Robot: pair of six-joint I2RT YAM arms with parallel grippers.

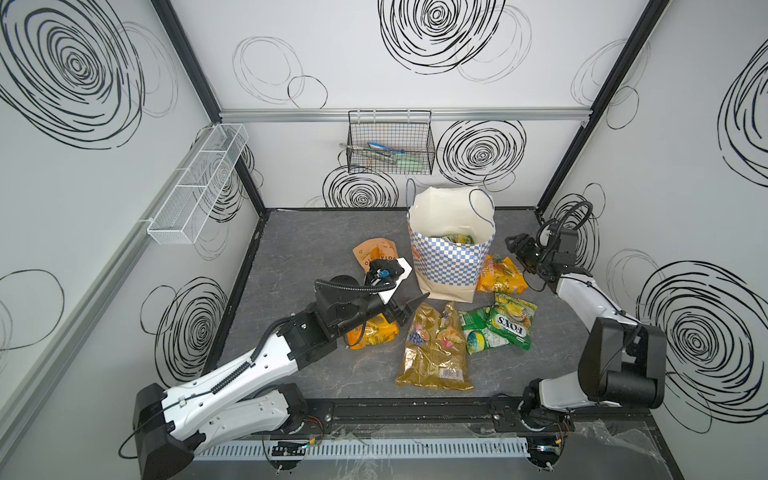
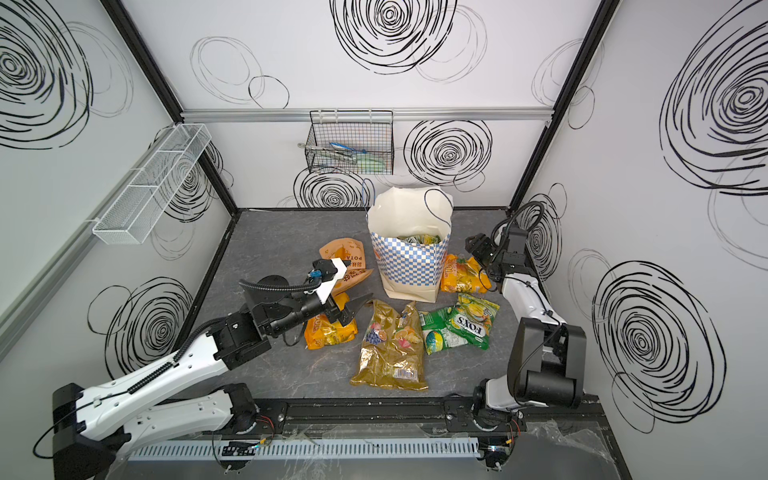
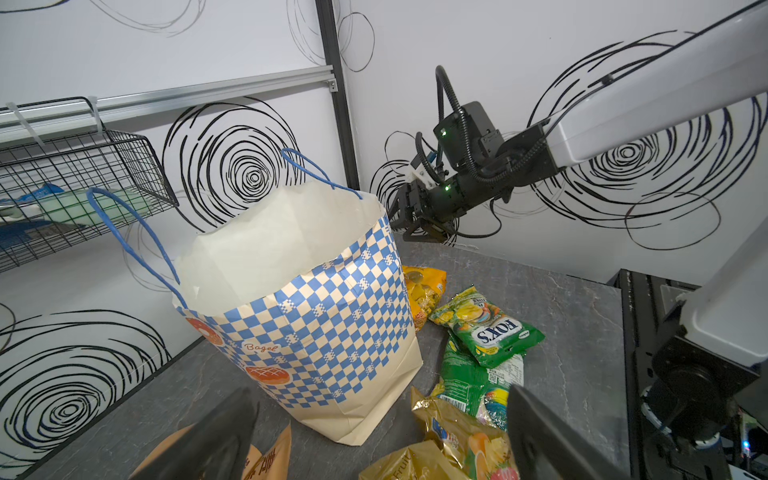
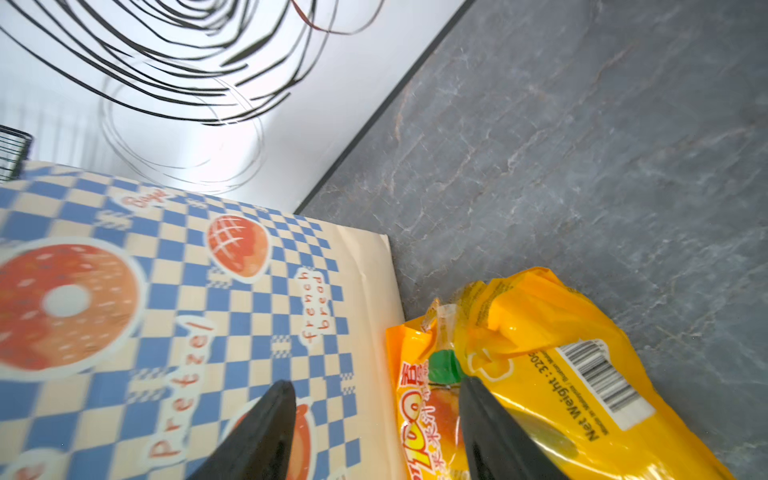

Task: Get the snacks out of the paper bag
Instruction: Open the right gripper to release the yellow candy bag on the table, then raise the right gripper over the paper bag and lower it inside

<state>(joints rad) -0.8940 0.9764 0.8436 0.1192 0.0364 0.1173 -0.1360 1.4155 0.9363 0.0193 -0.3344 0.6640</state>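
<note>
- The paper bag (image 1: 446,266) stood upright toward the back of the table (image 1: 299,249) with its mouth open upward. That suited a reach from above.
- Green and yellow wrappers (image 1: 453,239) showed deep inside it, so the emptying was judged unfinished.
- Round its base, flat on the table, lay a tan potato bag (image 1: 374,255), an orange-yellow packet (image 1: 372,334), a large gold packet (image 1: 436,349) and two green Fox's bags (image 1: 511,324). A second orange-yellow packet (image 1: 500,276) lay against the bag's right wall.
- These were spread out, not piled, which probably kept the way to the mouth clear.
- The right gripper (image 4: 376,384) hovered above that second packet, just beside the bag. Its jaws were well apart and held nothing, and the packet rested on the table beneath them.
- The right arm (image 1: 582,299) rose from its base with the wrist bent toward the bag's upper edge.
- The left gripper (image 1: 409,309) was spread wide and empty, low over the table near the bag's front corner.
- The left arm (image 1: 249,365) stretched out low across the first orange-yellow packet, seemingly placed to steady the bag.
</note>
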